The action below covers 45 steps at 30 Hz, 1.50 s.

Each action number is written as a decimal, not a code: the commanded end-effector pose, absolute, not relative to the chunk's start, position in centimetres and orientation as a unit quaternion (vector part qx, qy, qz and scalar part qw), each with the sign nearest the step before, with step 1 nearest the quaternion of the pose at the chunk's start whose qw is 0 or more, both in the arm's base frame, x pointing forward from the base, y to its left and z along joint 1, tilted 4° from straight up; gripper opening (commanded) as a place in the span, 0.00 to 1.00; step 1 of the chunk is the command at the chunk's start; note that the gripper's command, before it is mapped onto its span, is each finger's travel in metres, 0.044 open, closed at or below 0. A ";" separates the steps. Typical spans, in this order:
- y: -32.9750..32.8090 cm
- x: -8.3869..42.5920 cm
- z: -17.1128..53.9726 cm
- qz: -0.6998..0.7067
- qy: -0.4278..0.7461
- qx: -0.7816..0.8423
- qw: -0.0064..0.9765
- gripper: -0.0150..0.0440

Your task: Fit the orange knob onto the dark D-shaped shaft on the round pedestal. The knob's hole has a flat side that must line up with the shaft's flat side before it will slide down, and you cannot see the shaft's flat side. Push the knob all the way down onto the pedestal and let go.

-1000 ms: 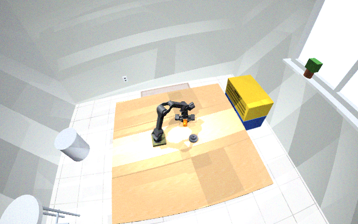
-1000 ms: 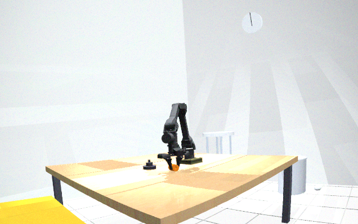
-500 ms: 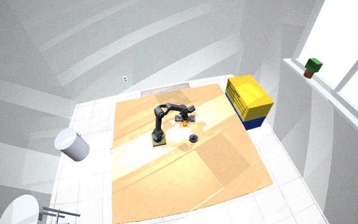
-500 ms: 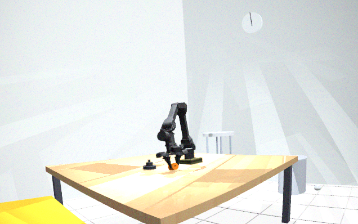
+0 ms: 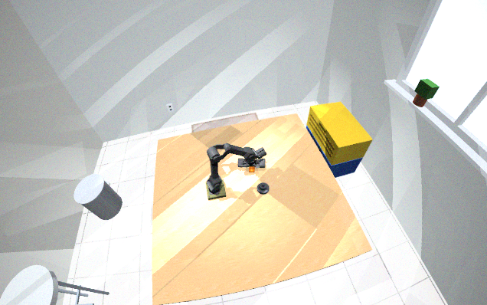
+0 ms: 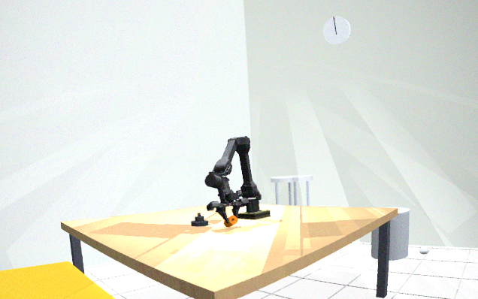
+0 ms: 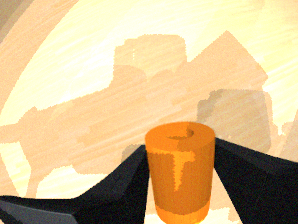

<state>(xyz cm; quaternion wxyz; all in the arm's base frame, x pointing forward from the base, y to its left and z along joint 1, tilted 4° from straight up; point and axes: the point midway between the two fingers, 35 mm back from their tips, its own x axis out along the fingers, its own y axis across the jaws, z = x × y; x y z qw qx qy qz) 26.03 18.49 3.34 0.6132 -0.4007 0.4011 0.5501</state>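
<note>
The orange knob is held tilted, low over the table; I cannot tell how large the gap beneath it is. Its end face with the hole shows in the wrist view. My gripper is shut on the knob, with one dark finger on each side. The round dark pedestal stands on the table apart from the knob, nearer the front in the top view. Its short shaft points up with nothing on it. The shaft's flat side cannot be seen.
The wooden table carries the arm's base, to the left of the pedestal in the top view. A yellow and blue box stands beyond the table's right edge there. A grey bin stands off its left edge.
</note>
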 end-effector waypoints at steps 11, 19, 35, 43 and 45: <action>17.3 25.9 3.8 0.583 0.346 -0.355 0.644 0.56; 16.7 25.8 3.9 0.598 0.317 -0.328 0.659 0.56; 15.2 25.7 3.9 0.632 0.242 -0.260 0.689 0.56; 14.3 25.6 3.7 0.648 0.194 -0.216 0.704 0.56; 14.1 25.6 3.7 0.652 0.182 -0.204 0.707 0.56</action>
